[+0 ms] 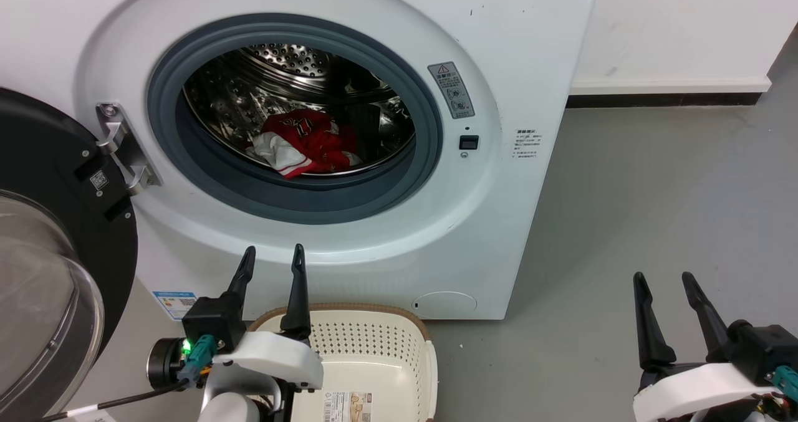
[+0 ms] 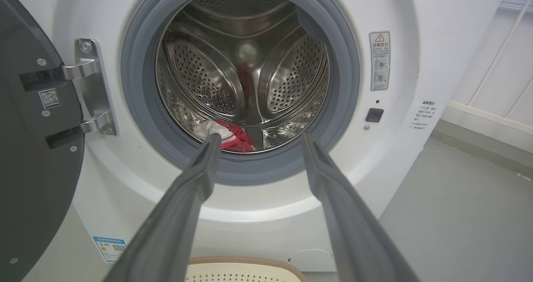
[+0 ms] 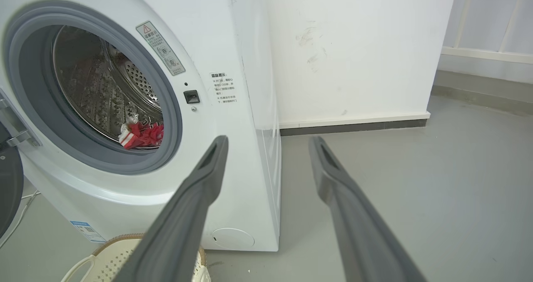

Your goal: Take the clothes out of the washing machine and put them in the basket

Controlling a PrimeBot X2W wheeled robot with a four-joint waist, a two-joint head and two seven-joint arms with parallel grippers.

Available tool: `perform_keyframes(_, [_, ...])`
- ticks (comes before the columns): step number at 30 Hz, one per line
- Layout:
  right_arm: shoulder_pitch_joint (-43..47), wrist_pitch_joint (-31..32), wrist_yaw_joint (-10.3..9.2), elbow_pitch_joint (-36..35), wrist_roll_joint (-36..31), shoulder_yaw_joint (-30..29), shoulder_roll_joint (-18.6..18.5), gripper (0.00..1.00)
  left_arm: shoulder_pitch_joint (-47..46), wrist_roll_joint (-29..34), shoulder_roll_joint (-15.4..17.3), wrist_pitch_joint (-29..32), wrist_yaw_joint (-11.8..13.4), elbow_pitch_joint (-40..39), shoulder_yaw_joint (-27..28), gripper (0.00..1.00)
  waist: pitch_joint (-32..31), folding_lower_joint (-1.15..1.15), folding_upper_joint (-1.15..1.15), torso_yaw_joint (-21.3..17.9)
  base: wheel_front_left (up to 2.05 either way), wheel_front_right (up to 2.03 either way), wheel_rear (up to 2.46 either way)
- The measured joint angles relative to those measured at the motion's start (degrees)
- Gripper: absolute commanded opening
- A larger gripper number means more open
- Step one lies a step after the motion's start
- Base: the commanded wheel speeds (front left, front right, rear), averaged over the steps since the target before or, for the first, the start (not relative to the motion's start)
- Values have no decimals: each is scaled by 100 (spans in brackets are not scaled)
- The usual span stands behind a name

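The clothes [image 1: 305, 143] lie in a crumpled red and white heap at the bottom of the drum [image 1: 283, 57] of the washing machine [image 1: 511, 235], just behind the grey seal [image 1: 299, 205]. None are in the basket [image 1: 349, 308], which stands on the floor [image 1: 623, 191] against the machine's foot. Both claws are spread and hold nothing: the left claw [image 1: 273, 254] hangs over the basket below the porthole, and the right claw [image 1: 664, 277] is well off to the side over bare floor. The cloth looks soft, light and limp, so it will probably sag and trail when lifted, and it could catch on the seal. A raised fold at the top of the heap seems the best place to pinch, deep enough to gather a bunch. The head view looks down on the whole heap and shows what seems to be lettering. The left wrist view, lower, catches the heap's top over the seal but shows the drum's back and ribs. The right wrist view adds the machine's side and the wall [image 3: 354, 44].
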Motion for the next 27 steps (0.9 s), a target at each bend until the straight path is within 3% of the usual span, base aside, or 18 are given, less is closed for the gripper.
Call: perform_keyframes(27, [142,14,1,-223,-1049,-24,0,100,-29,1034,-13,-271,86,226,-74,100,-7,0,0,70,0,0,0])
